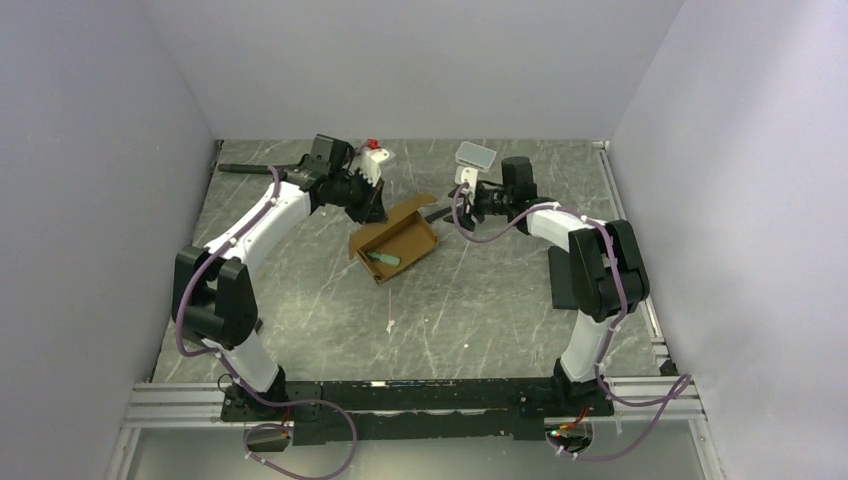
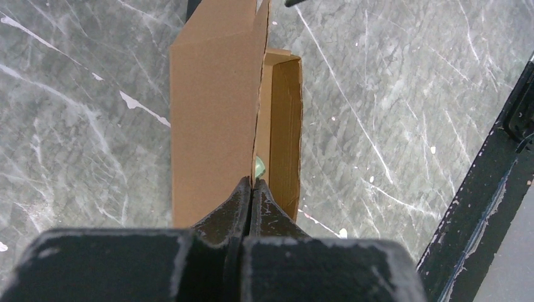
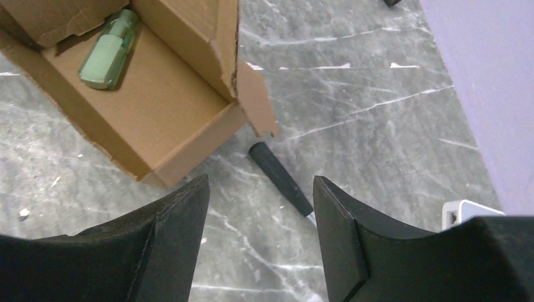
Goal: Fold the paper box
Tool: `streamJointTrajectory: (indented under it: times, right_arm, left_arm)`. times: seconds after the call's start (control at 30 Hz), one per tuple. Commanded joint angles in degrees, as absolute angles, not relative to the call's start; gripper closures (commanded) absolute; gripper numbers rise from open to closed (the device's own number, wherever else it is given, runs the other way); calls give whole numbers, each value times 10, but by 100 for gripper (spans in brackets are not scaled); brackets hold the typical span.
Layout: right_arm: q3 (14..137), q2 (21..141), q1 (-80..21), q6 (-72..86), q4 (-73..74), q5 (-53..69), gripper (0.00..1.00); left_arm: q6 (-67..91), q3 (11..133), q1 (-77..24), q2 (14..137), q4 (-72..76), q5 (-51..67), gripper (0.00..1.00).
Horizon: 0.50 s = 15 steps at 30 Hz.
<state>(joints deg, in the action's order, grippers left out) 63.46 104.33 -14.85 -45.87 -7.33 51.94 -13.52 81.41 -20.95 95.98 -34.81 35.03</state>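
The paper box (image 1: 398, 238) is an open brown carton in the middle of the table, with its lid flap (image 2: 214, 113) raised. A pale green bottle (image 3: 108, 53) lies inside it and also shows in the top view (image 1: 385, 260). My left gripper (image 2: 253, 184) is shut on the free edge of the raised flap, at the box's far-left side (image 1: 372, 206). My right gripper (image 3: 259, 185) is open and empty, just off the box's right corner (image 3: 189, 151), above the table. A torn side tab (image 3: 257, 100) sticks out from that corner.
A black rod (image 3: 280, 179) lies on the table between my right fingers and the box. A small white-grey tray (image 1: 476, 155) and a white part with a red cap (image 1: 376, 155) sit at the back. A black bar (image 1: 245, 168) lies at the back left. A black frame rail (image 2: 491, 182) runs on the right.
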Motion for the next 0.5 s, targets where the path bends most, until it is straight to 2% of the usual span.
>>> streamJointTrajectory:
  times: [0.0, 0.33, 0.47]
  right_arm:
    - [686, 1063, -157, -471, -69, 559, 37]
    - [761, 1115, -182, -504, -4, 564, 49]
    - [778, 1125, -186, -513, 21, 569, 58]
  left_arm:
    - [-123, 817, -201, 951, -344, 396, 100]
    - [-130, 829, -183, 970, -354, 428, 100]
    - [-129, 829, -179, 971, -351, 433, 100]
